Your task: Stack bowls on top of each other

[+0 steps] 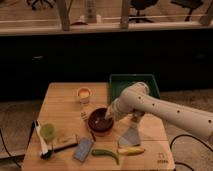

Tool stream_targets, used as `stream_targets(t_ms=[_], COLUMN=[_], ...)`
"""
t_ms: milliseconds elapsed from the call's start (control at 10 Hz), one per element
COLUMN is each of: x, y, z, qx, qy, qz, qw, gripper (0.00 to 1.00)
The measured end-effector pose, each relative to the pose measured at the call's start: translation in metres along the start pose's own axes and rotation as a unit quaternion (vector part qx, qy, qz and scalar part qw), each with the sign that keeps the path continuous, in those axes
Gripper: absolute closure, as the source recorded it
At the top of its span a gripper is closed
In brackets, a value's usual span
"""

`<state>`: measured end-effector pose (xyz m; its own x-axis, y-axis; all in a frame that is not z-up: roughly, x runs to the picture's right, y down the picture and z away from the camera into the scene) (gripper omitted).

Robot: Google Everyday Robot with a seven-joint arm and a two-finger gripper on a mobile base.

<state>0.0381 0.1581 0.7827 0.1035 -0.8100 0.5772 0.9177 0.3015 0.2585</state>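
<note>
The dark reddish-brown bowl (99, 121) sits near the middle of the wooden table (62, 107). A band of orange-red (102, 132) shows along its lower front side. It may be the orange bowl underneath, but I cannot tell for sure. My gripper (108, 118) is at the end of the white arm (150, 106), which reaches in from the right. It is down at the right rim of the dark bowl, touching it or just inside it.
A small pale cup with orange inside (84, 93) stands behind the bowl, and a green cup (47, 131) at the front left beside a white brush (40, 140). A green tray (129, 84) sits at the back right. A grey spatula (130, 134), banana (131, 150), green vegetable (106, 154) and blue packet (84, 148) lie in front.
</note>
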Motion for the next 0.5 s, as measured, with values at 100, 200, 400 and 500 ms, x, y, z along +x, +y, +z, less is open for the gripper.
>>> stream_targets(t_ms=[100, 200, 400, 500], x=[-0.0004, -0.0009, -0.0012, -0.0017], y=[0.0001, -0.0009, -0.0007, -0.0008], z=[0.0004, 0.001, -0.0001, -0.0007], qx=[0.002, 0.005, 0.01, 0.012], qy=[-0.001, -0.002, -0.002, -0.002], qz=[0.0, -0.002, -0.002, -0.003], qw=[1.0, 1.0, 0.9999, 0.9999], gripper=[0.2, 0.2, 0.2, 0.2])
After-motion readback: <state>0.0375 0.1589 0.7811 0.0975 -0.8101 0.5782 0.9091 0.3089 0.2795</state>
